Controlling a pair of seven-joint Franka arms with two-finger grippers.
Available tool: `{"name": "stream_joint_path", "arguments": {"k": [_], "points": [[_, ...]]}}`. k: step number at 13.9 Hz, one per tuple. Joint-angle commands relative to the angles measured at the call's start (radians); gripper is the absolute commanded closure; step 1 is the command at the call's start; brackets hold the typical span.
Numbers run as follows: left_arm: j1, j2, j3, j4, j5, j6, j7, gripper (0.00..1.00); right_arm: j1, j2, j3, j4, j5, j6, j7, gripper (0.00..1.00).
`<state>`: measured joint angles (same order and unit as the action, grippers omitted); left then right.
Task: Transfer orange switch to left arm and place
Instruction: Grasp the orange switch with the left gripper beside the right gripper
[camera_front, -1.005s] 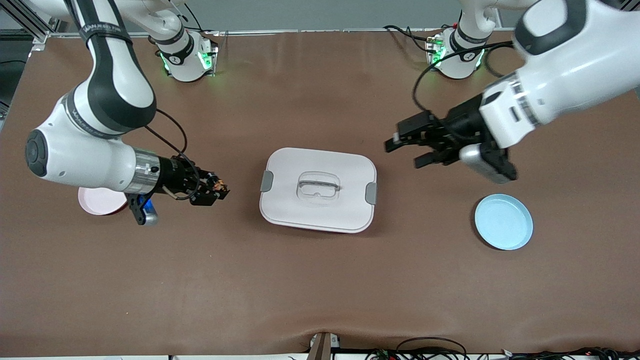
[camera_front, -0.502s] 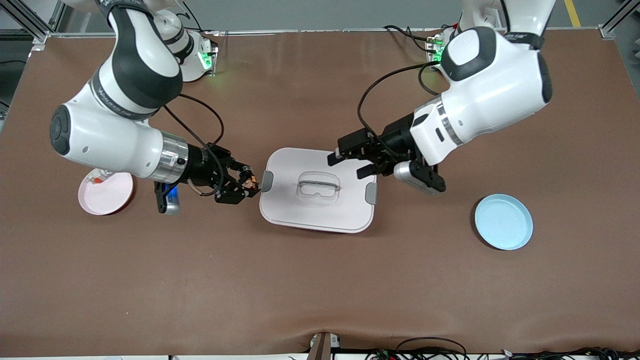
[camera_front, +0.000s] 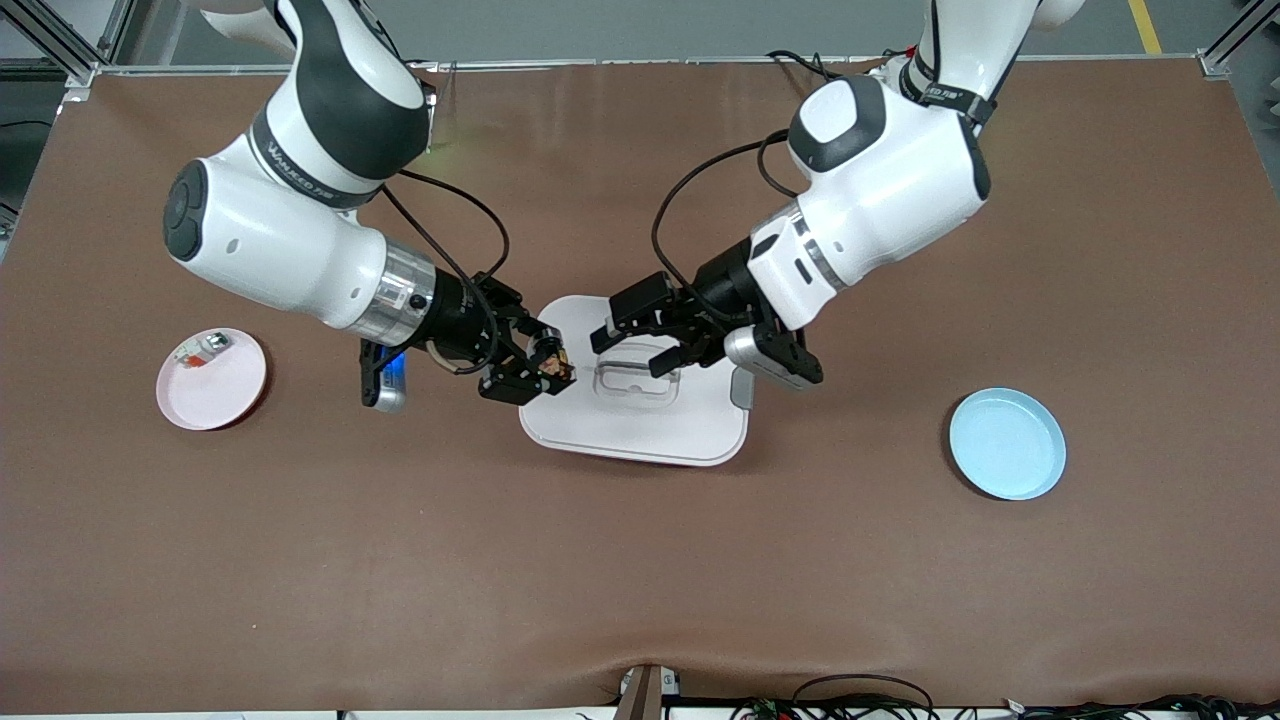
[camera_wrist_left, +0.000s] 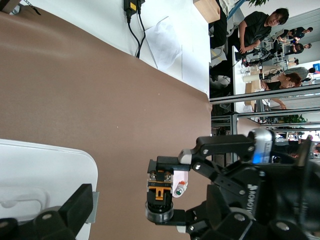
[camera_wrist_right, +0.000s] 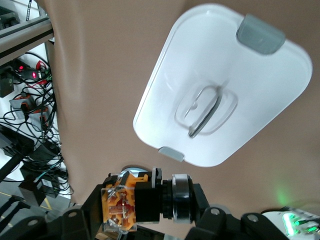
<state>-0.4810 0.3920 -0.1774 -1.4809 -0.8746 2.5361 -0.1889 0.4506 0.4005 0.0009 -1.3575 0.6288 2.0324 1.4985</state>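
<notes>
Raised above the white lidded box (camera_front: 636, 400), the right gripper (camera_front: 540, 368) clamps the orange switch (camera_front: 551, 359) by its black body, orange end outward, apparently presenting it for a handover. The left gripper (camera_front: 640, 335) faces it over the lid handle (camera_front: 637, 385) with fingers spread and empty, both high enough to clear the obstacle. A pink plate (camera_front: 232, 392) holds a small silver-white part (camera_front: 200, 349); the blue plate (camera_front: 1007, 444) is empty.

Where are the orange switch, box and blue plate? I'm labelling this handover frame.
orange switch (camera_front: 552, 357), front view, its orange end.
box (camera_front: 640, 430), front view, bare lid.
blue plate (camera_front: 1007, 444), front view, its middle.
</notes>
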Motion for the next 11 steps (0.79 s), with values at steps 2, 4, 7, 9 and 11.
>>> {"name": "stream_joint_path", "arguments": {"k": [2, 4, 7, 9, 11], "points": [[-0.019, 0.033, 0.006, 0.019, -0.003, 0.024, 0.017, 0.00, 0.014, 0.106, -0.012, 0.161, 0.020, -0.008, 0.066, 1.00], [-0.028, 0.041, 0.007, 0.019, 0.000, 0.053, 0.020, 0.00, 0.017, 0.116, -0.012, 0.172, 0.020, 0.034, 0.088, 1.00], [-0.041, 0.067, 0.007, 0.021, -0.001, 0.131, 0.060, 0.00, 0.034, 0.124, -0.013, 0.173, 0.020, 0.046, 0.091, 1.00], [-0.054, 0.088, 0.007, 0.037, 0.000, 0.156, 0.062, 0.00, 0.046, 0.124, -0.013, 0.175, 0.020, 0.048, 0.101, 1.00], [-0.056, 0.105, 0.007, 0.050, 0.000, 0.187, 0.063, 0.00, 0.048, 0.124, -0.012, 0.181, 0.020, 0.046, 0.112, 1.00]]}}
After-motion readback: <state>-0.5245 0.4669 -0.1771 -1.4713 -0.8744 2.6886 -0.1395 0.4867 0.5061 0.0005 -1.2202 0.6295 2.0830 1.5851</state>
